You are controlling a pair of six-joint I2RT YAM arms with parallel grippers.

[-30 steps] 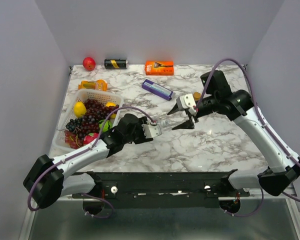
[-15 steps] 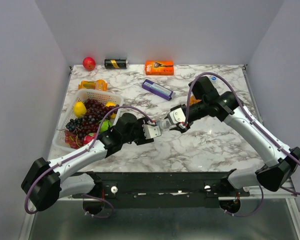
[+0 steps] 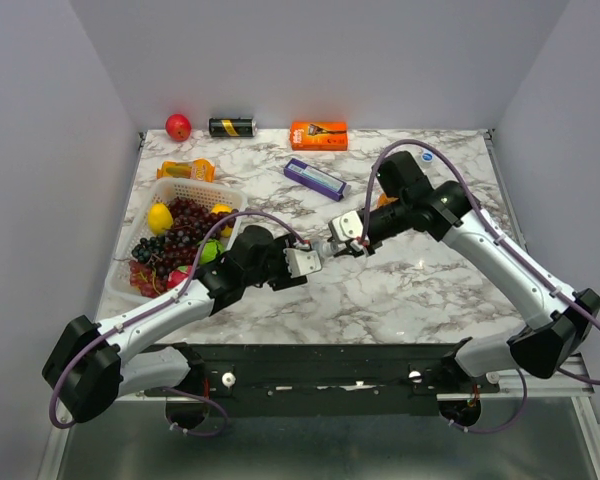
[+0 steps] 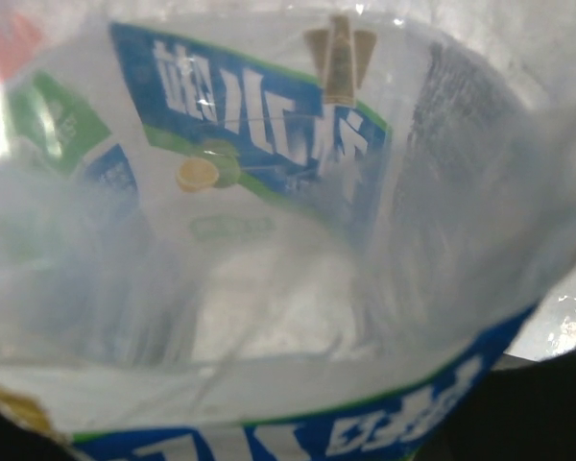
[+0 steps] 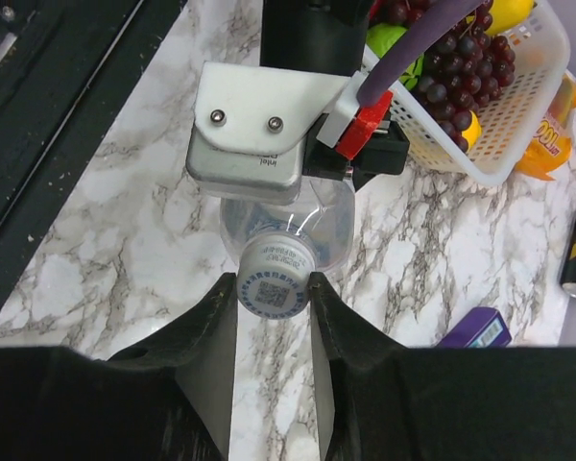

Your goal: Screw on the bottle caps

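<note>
whitish cap (image 5: 275,280) sits on the mouth of the clear bottle (image 5: 331,226), pinched between the fingers (image 5: 211,355) of the right gripper (image 5: 274,293), one touching each side. left gripper (image 3: 307,262) is clamped on the bottle's body, held level above the middle of the counter (image 5: 125,221).

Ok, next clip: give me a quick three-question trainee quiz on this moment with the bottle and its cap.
1. True or false: the basket of fruit sits on the right arm's side of the table.
2. Pick one: the right arm's jaws are closed on A) the purple box, B) the whitish printed cap at the bottle's mouth, C) the black can.
3. Short answer: what holds the clear labelled bottle?

Key: 1 false, it is on the left arm's side. 2 B. 3 the left arm's jaws.
</note>
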